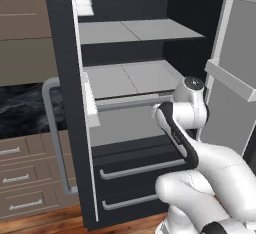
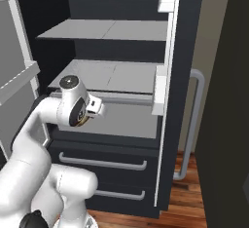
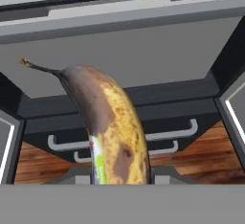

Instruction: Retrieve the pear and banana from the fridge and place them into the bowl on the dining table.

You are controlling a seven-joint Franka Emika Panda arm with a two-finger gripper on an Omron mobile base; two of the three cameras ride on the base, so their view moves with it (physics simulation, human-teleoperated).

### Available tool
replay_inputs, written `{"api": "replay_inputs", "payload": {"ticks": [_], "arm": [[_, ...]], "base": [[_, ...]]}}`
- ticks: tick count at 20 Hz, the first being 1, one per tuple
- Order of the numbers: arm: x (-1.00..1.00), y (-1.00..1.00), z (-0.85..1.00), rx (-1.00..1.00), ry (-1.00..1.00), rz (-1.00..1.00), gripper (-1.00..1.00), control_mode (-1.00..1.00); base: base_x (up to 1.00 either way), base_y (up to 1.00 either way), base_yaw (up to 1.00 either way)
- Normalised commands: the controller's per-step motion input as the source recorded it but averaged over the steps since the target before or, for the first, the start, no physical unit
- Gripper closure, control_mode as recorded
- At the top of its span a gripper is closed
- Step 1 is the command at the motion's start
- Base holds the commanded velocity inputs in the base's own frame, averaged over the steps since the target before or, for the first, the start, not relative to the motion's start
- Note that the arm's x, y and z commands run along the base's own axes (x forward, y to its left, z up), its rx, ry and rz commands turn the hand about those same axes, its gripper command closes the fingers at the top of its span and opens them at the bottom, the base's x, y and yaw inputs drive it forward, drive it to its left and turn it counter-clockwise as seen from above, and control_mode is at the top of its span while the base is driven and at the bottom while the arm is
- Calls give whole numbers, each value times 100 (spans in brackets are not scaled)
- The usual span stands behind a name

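My gripper (image 3: pixel 119 176) is shut on the banana (image 3: pixel 110 132), a yellow fruit with large brown patches and a small sticker. It rises from between the jaws, its stem pointing to the upper left of the hand view. The hand (image 2: pixel 95 107) hovers just in front of the open fridge (image 1: pixel 131 78), level with the front lip of its lower pale grey shelf (image 2: pixel 112 76). Both shelves are bare. Under the hand are the fridge's two dark drawers (image 3: pixel 158 134) with grey bar handles. The pear, the bowl and the dining table are out of view.
Both fridge doors stand open: one door (image 1: pixel 70 103) with a long grey handle at the left, the other (image 1: pixel 235 78) with pale door racks at the right. Tan drawer cabinets (image 1: pixel 25 183) under a black veined surface lie further left. The floor (image 3: pixel 210 156) is wood.
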Motion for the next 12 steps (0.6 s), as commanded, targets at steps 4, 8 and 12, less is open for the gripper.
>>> {"api": "replay_inputs", "payload": {"ticks": [4,8,12], "arm": [[-65,-18,0,0,0,7,100,-100],[-16,-4,0,0,0,2,100,100],[0,0,0,0,0,0,100,100]], "base": [[0,0,0],[-57,-9,7],[-92,-8,5]]}}
